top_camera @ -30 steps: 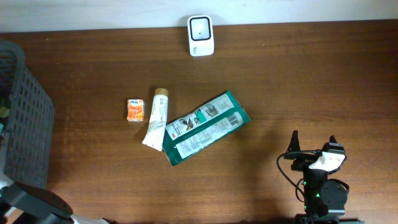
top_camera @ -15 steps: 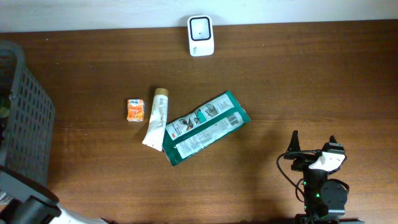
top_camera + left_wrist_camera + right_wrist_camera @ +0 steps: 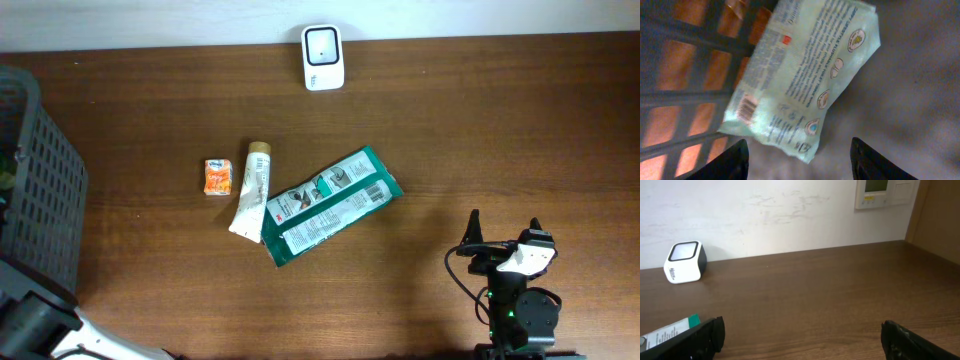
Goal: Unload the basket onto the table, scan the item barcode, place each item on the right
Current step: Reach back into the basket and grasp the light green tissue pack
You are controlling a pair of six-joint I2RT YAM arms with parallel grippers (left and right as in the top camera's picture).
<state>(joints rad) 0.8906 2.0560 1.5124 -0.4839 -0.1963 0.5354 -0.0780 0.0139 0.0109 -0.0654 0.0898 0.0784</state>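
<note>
A dark wooden table [image 3: 480, 130] fills the overhead view, with a grey lattice basket [image 3: 40, 200] at its left edge. What lies in the basket can hardly be made out from above. The left wrist camera alone shows it: a pale green packet [image 3: 805, 75] printed with small text and round pictures lies tilted against the basket's slatted wall, its barcode [image 3: 746, 107] near the lower left corner. The left gripper [image 3: 799, 155] hangs over that packet, its two dark fingers [image 3: 735, 160] spread apart at the bottom of the frame and holding nothing. From above only part of the left arm [image 3: 35, 330] shows, at the bottom left corner beside the basket. Near the table's middle a long green package [image 3: 330, 205] lies slantwise with a barcode facing up, a cream tube [image 3: 250, 192] just beside its left end. The white barcode scanner [image 3: 322, 57] stands at the far edge, well apart from the basket; the right wrist view shows it against a white wall, with a wall panel [image 3: 885, 192] that the overhead misses. A small orange packet [image 3: 217, 177] sits left of the tube. The right gripper [image 3: 504, 232] stands at the near right, jaws spread wide over bare wood.
</note>
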